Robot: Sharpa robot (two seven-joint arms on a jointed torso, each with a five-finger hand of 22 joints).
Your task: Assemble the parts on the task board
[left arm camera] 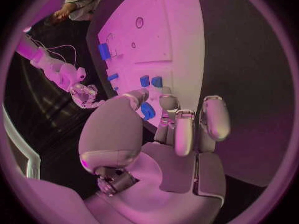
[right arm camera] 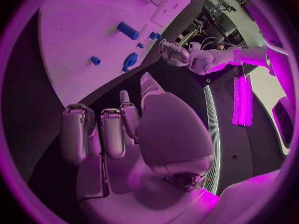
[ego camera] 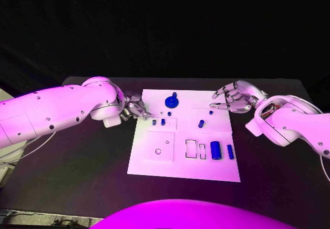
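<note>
The white board lies in the middle of the black tabletop, its long sides running from near to far. Blue parts are spread over it. A round part with a small knob on top sits at the far edge, a little left of centre. Nearer and to the left, two small blocks stand side by side beside a square outline. A short peg stands right of centre, and a tiny part lies just beyond it. In the near right area a cylinder lies lengthwise, with a thinner bar just to its right; both sit beside two empty rectangular outlines. A square plate outline with a small hole takes up the near left area.

The left hand hovers at the board's far left edge, near the two small blocks, its fingers slightly curled and apart, grasping nothing. In the left wrist view its fingers point toward the board with no part between them.

The right hand hangs over the board's far right corner, fingers loosely spread, released and empty. In the right wrist view its fingers hang apart above the board's edge.
</note>
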